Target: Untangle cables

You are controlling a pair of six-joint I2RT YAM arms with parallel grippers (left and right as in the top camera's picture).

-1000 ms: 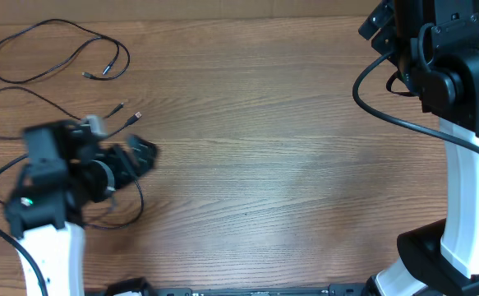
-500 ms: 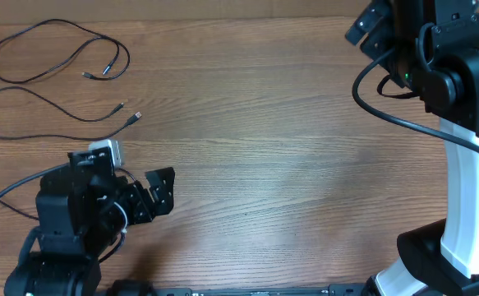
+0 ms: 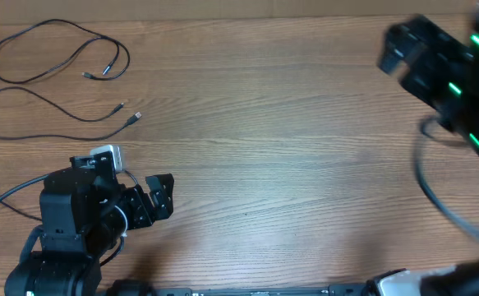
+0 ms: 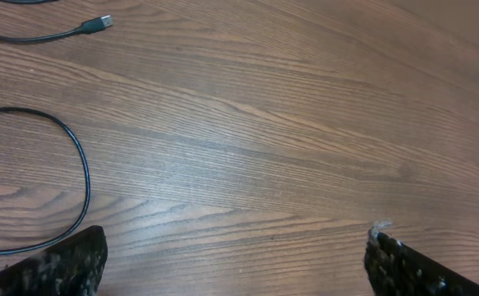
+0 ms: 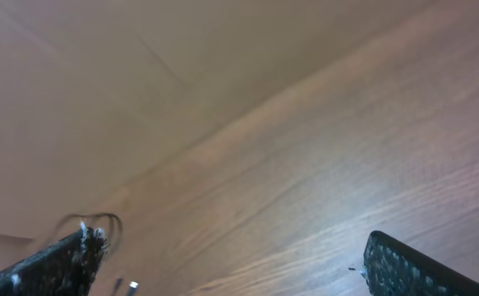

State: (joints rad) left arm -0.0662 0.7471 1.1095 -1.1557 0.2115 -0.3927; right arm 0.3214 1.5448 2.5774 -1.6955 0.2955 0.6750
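Scene: a wooden table (image 3: 288, 164) seen from above, with one robot arm at each side.
Cables: thin black cords lay in the far left corner of the table, well apart from both arms.
Looped cable: one cord (image 3: 128, 57) lay in a loose open loop, both plug ends resting beside it, close together.
Long strands: two strands ran in from the left edge, side by side and not crossing, ending in small plugs (image 3: 121, 106) and (image 3: 135, 117).
Near strand: the left wrist view showed a cord curving in a plain arc (image 4: 85, 177) close to the left finger, touching nothing else.
Left gripper (image 4: 235, 267): fingers spread wide, nothing between them, raised over bare wood at the near left.
Right gripper (image 5: 231, 267): fingers spread wide and empty, raised at the far right, blurred in the overhead view.
Done, by judgement: the visible cords appeared separated, with no knot or crossing between different strands.
Left, by judgement: little or nothing; the strands ran out of view at the left edge, so any tangle there could not be told.
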